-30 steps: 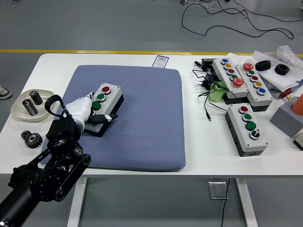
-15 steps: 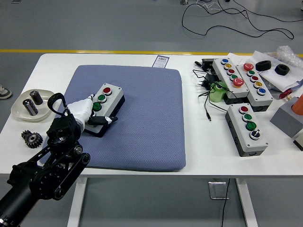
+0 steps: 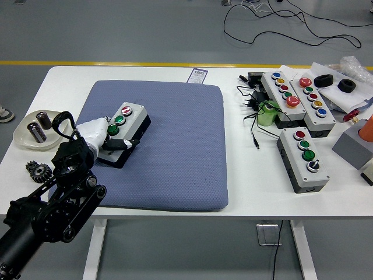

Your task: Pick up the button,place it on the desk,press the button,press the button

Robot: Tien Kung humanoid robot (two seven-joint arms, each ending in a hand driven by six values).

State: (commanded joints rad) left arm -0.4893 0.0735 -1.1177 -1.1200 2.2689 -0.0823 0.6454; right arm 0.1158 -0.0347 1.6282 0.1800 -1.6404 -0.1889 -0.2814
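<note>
A white table (image 3: 175,207) stands on a grey floor (image 3: 145,29) crossed by a yellow line (image 3: 116,63), with black cable (image 3: 280,29) looping on the floor beyond the far edge. A blue-grey mat (image 3: 175,146) covers the table's middle-left.

On the mat's left part sits the button box (image 3: 124,133), grey-topped on a black base, with a red button and green buttons in a row. The left hand (image 3: 96,135), in a white cover, lies against the box's near-left end, its dark thumb laid across the box top; the fingers wrap that end, gripping the box. The black arm comes up from the lower left corner.

At the table's left edge a shallow pale dish (image 3: 26,135) holds two dark cylinders (image 3: 39,125), side by side. A black gear (image 3: 38,171) lies on the table just near of the dish.

On the right, three more button boxes (image 3: 303,158) sit among a black plug and cord (image 3: 252,105) and a green object (image 3: 268,112). Farther right are two black rings (image 3: 324,80) on white sheet, a grey block (image 3: 352,147) and an orange thing (image 3: 367,128) at the picture's edge. A small label (image 3: 199,74) lies beyond the mat.
</note>
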